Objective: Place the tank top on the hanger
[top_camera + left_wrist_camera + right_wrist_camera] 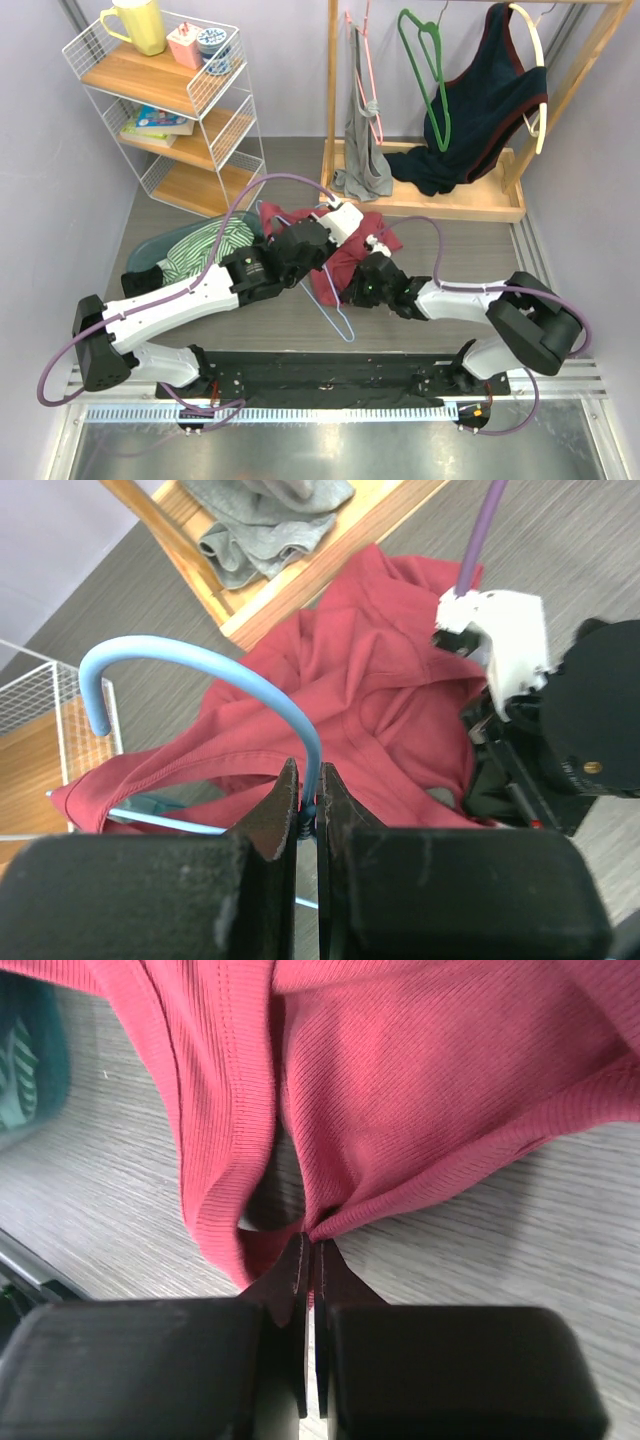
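My left end effector (308, 785) is clamped on the hanger (200, 660): the two fingers are pressed together on the thin blue wire just below the hook, and the hook curves up and away to the left in my left wrist view. My right end effector (310, 1250) is closed as well, its tips pinching a folded edge of the tank top (380, 700) low against the surface (500, 1220), with ribbed red cloth bunched right above the tips. The tank top lies crumpled on the surface between my two wrists, just in front of the wooden base of the rack (330, 565), where a grey garment (270, 525) hangs down onto the wood. One hemmed edge of the tank top runs across the hanger's blue frame to the left of my left fingers, so cloth and wire touch there. I cannot tell whether any strap is actually threaded over the frame. From above, one corner of the hanger sticks out from under the red cloth toward my bases. A teal basket (170, 248) holding striped cloth sits to the left, beside my left arm.
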`<state>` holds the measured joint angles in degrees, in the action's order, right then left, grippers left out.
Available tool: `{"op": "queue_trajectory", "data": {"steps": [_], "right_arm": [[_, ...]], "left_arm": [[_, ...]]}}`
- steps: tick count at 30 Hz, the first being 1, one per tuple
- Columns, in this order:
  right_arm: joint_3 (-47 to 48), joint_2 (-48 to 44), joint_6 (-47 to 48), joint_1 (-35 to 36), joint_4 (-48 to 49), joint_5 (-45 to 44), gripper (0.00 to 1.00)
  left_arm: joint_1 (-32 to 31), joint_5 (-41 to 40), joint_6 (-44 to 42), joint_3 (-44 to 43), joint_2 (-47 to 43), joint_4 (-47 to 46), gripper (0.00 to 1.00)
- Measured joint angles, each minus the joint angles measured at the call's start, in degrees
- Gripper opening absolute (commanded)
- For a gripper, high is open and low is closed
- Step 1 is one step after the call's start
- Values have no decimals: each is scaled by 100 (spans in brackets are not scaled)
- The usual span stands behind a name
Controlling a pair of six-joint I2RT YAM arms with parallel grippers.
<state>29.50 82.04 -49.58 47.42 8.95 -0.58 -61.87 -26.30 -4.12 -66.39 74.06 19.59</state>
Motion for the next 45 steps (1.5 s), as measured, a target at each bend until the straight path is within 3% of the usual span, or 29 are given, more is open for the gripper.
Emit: {"op": "queue_trajectory", "data": {"steps": [6, 10, 16, 20, 23, 32, 38, 45], "right_arm": [[48, -835, 157, -345, -667, -284, 1], [-9, -2179, 354, -1266, -1176, -387, 2], [-426, -2492, 415, -1576, -1438, -216, 29], [-1023, -2358, 376, -1532, -1550, 144, 60], [-1141, -2553, 476, -1528, -1482, 501, 65], [-820, -2798, 1069, -1187, -1113, 1095, 59], [-87, -1665, 1515, -291, -625, 960, 57], [627, -310, 1971, 146, -155, 743, 54]], "left_arm": [[-2, -337, -240, 24, 0, 2, 0], [-4, -579, -376, 44, -2, -2, 0], [-7, -706, -396, 63, -9, -2, 0], [-13, -675, -382, 63, -9, -2, 0], [-22, -555, -387, 74, -9, -2, 0], [-120, -442, -391, 136, -9, -2, 0], [-120, -295, -391, 138, -9, -2, 0], [-125, -258, -396, 138, -33, 0, 0]]}}
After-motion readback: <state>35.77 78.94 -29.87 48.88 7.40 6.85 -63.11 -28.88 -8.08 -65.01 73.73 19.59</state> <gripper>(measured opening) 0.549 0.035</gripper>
